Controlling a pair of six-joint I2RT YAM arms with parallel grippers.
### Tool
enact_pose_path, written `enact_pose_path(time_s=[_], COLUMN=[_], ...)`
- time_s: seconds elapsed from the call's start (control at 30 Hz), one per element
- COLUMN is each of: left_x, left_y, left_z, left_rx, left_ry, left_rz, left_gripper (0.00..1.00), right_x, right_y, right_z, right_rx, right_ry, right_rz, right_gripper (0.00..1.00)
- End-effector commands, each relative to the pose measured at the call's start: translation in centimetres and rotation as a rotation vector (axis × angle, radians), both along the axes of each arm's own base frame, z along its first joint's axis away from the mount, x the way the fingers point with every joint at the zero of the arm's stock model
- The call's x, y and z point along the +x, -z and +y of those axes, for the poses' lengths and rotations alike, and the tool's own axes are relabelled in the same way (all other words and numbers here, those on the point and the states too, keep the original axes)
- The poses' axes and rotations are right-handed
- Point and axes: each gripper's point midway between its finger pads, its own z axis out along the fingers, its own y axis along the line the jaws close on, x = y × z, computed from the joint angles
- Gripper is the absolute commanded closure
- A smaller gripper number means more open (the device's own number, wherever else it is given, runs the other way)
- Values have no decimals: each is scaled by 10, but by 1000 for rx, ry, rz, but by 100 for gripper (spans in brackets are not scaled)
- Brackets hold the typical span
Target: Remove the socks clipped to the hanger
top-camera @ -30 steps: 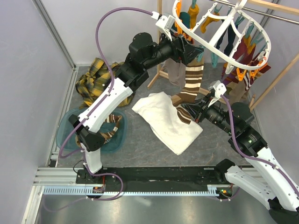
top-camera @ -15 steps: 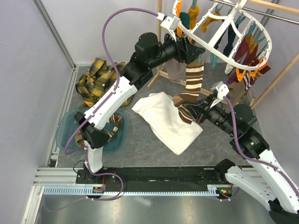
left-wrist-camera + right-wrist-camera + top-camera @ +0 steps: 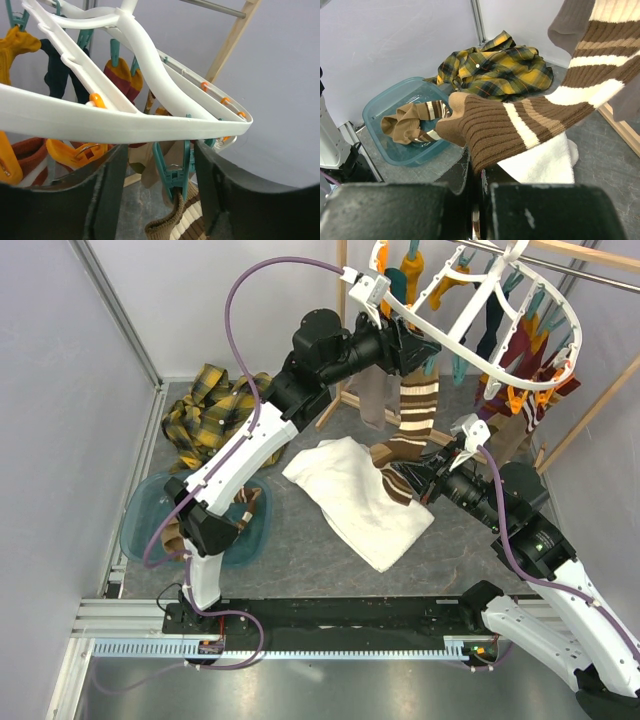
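The white oval hanger [image 3: 470, 330] hangs at the top right with several socks on orange and teal clips. A brown and cream striped sock [image 3: 412, 425] hangs from a teal clip [image 3: 175, 170] under the hanger's near rim [image 3: 125, 122]. My left gripper [image 3: 160, 190] is open, with its fingers on either side of that clip, not touching it. My right gripper [image 3: 480, 172] is shut on the foot end of the same striped sock [image 3: 520, 125], well above the white towel [image 3: 355, 500].
A teal tub [image 3: 195, 525] at the left holds striped and tan socks [image 3: 412, 125]. The yellow-black plaid shirt [image 3: 215, 410] lies behind it. The wooden rack frame [image 3: 590, 410] stands at the right and back.
My left arm has reached further right, bringing its open fingers round the teal clip. My right gripper holds the sock's foot end, having shifted slightly at first.
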Motion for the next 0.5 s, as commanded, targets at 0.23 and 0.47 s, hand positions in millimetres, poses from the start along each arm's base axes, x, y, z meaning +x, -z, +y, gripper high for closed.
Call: enact_pose_path(time_s=[0.23,0.47], left_x=[-12,-16], left_y=[-32,-23], left_z=[-1,7], left_rx=[-77,-36], left_ry=[42,25], left_rz=[-38,-34], left_gripper=[98,82], right_x=[0,-4], right_y=[-14,3], right_z=[-3,-7], right_rx=[29,4], right_ry=[15,22], right_rz=[-42,-5], right_gripper=[96,96])
